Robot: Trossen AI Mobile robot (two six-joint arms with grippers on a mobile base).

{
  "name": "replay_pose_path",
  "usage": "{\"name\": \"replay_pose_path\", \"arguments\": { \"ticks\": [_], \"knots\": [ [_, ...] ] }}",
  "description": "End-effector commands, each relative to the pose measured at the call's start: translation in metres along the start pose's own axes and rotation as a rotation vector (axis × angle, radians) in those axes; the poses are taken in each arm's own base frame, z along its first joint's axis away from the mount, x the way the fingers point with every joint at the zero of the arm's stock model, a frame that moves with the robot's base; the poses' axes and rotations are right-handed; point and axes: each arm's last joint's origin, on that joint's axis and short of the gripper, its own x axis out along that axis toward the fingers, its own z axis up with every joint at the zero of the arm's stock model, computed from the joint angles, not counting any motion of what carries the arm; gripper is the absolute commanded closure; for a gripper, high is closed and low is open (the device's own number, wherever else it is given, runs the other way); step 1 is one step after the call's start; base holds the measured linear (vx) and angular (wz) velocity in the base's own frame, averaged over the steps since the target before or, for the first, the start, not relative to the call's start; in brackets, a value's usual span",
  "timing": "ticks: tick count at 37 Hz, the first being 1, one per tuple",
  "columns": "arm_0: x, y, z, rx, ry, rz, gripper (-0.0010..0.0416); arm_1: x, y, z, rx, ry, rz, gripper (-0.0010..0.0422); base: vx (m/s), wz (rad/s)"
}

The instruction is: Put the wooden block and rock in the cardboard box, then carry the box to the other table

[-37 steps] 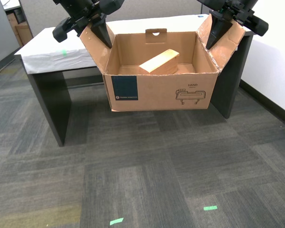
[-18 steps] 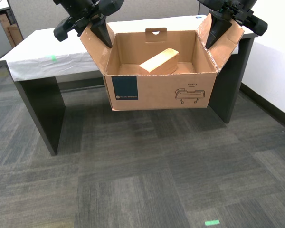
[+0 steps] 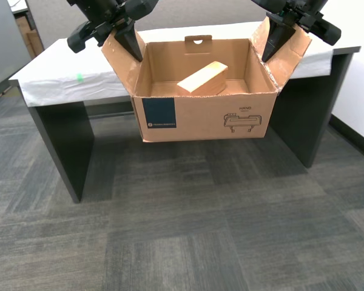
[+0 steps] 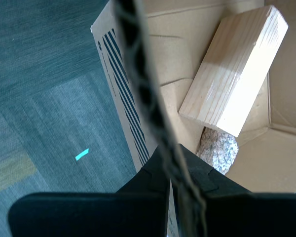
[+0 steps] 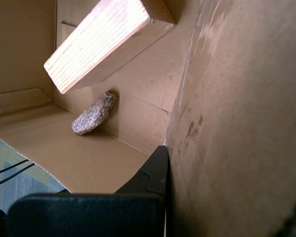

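You see the cardboard box (image 3: 203, 115) hanging above the carpet in front of the counter (image 3: 54, 76). My first gripper (image 3: 273, 45) and my second gripper (image 3: 130, 42) have their jaws clamped on its side flaps. The wooden block (image 3: 203, 77) lies inside, beside the rock (image 5: 93, 114).

**Box mouth open from above, side flaps taken**

The cardboard box (image 3: 203, 115) is left open at the top. Much of its interior is occupied by the wooden block (image 3: 203, 77), with the rock (image 5: 94, 114) lying beside it. Both side flaps are blocked by clamped grippers.
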Motion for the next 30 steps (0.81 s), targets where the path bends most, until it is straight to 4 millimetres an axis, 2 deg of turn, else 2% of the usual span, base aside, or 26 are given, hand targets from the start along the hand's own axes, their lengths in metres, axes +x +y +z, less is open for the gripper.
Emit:
{"name": "replay_pose_path", "arguments": {
  "ticks": [1,11,30],
  "knots": [
    [0.000,0.000,0.000,-0.004,-0.001,0.007,0.0406,0.000,-0.003,-0.002,0.009,0.018,-0.035,0.0413,0.157,0.101],
    [0.000,0.000,0.000,-0.005,-0.003,0.007,0.0406,0.003,-0.014,-0.004,0.020,0.032,-0.066,0.0413,0.159,0.068],
    [-0.001,0.000,0.001,-0.006,-0.009,0.006,0.0406,0.003,-0.015,-0.004,0.015,0.034,-0.063,0.0413,0.158,0.020]
  ]
}}
